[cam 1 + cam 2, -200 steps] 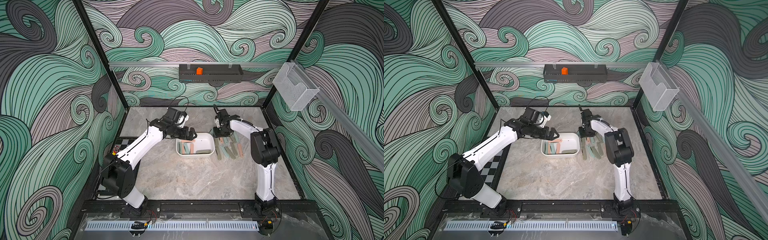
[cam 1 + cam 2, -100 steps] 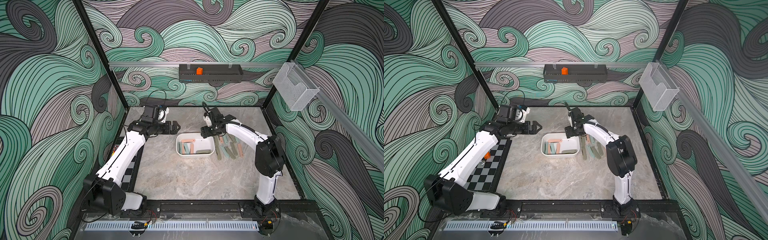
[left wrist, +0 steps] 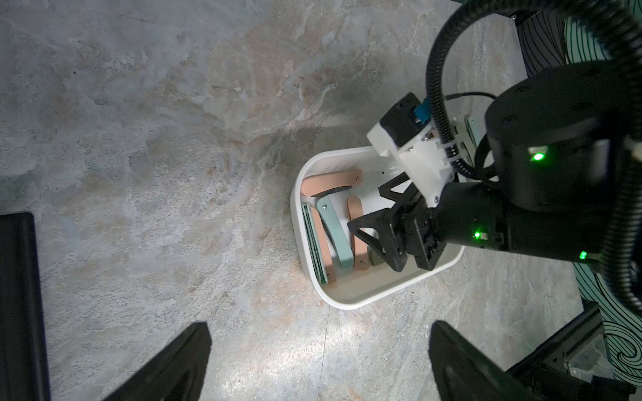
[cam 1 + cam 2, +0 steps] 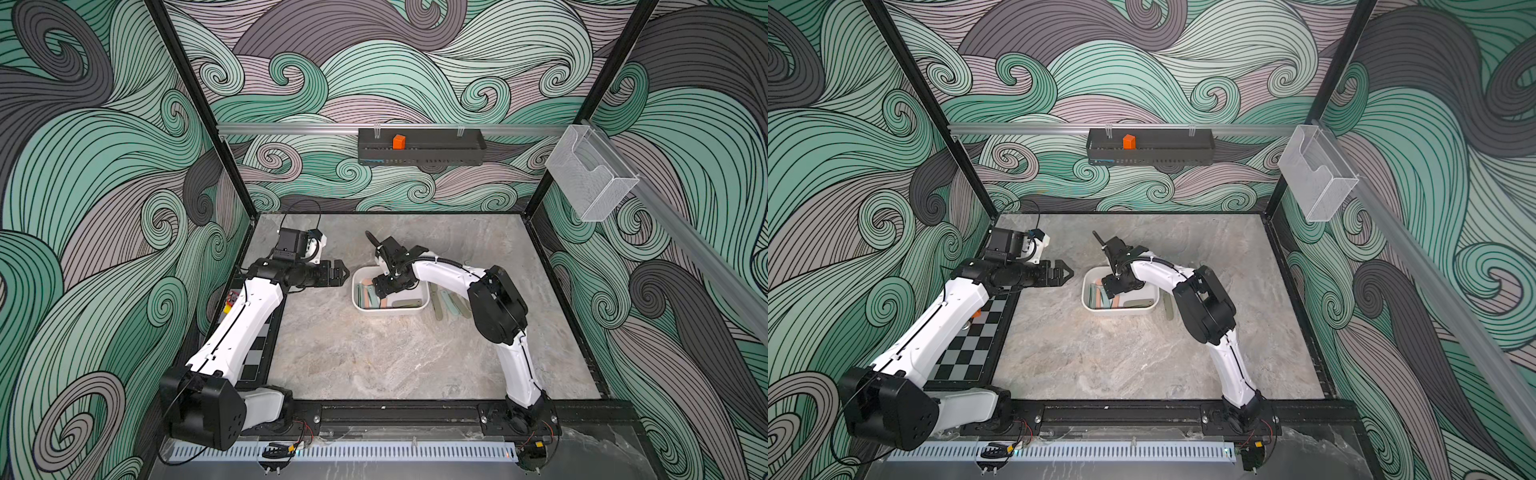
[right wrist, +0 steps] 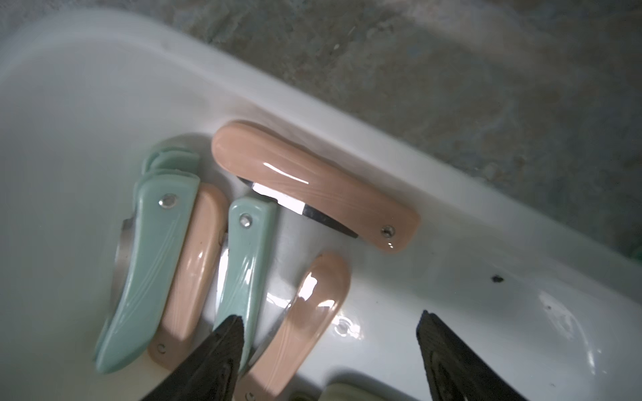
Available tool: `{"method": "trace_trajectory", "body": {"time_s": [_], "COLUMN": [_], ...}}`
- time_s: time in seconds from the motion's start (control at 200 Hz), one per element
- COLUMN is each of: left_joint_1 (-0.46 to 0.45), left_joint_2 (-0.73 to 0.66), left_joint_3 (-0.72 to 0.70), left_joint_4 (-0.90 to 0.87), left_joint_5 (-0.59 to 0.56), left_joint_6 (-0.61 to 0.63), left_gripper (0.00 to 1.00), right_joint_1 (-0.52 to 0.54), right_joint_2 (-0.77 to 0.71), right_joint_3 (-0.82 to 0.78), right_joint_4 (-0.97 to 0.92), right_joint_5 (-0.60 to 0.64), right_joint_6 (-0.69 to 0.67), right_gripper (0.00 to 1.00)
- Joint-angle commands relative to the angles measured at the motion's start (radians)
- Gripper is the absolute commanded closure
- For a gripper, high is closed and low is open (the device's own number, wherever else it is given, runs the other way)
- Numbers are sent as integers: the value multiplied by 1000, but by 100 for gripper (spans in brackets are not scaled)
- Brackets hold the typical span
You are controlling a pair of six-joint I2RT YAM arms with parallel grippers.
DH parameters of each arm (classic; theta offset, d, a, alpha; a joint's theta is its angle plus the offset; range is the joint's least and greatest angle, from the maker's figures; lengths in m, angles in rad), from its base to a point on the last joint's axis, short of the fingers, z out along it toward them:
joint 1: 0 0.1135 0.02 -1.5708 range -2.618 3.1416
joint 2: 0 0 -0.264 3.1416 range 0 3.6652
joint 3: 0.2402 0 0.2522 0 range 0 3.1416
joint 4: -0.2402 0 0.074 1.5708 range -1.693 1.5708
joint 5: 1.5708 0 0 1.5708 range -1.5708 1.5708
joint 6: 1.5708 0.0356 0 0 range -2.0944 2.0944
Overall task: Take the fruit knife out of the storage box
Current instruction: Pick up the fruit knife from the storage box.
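The fruit knife (image 5: 305, 312), pink and folded, lay in the storage box (image 5: 347, 114) just under the right pincer (image 5: 330, 314), its long axis crossing the wide, empty jaws' closing line; the left pincer (image 4: 338, 272), also wide, stood outside the box.

Right jaws now seemingly inside storage box (image 4: 390, 311).

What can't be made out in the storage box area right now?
- Olive knife: right wrist view, cut off by frame edge.
- Loose knives beside the storage box: both top views, right arm covers part.
- Green knives edge-on: left wrist view, too small to count.
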Motion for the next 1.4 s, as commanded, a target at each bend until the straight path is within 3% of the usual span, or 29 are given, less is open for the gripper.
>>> {"method": "trace_trajectory", "body": {"time_s": [0.0, 0.135, 0.385, 0.74, 1.396], "left_joint_1": [14, 15, 20, 27, 29], "left_joint_2": [-13, -10, -6, 3, 19], "left_joint_3": [6, 3, 4, 15, 23], "left_joint_4": [-3, -2, 0, 5, 47], "left_joint_5": [27, 37, 44, 67, 159], "left_joint_6": [14, 11, 10, 7, -12], "left_gripper": [1, 1, 1, 1, 1], "right_joint_1": [10, 10, 9, -17, -61], "right_joint_2": [27, 46, 89, 107, -3], "right_joint_3": [31, 33, 62, 91, 145], "right_joint_4": [-10, -13, -47, -68, -100], "right_joint_5": [30, 49, 68, 41, 39], "right_joint_6": [14, 16, 18, 6, -44], "right_gripper": [29, 42, 49, 81, 84]}}
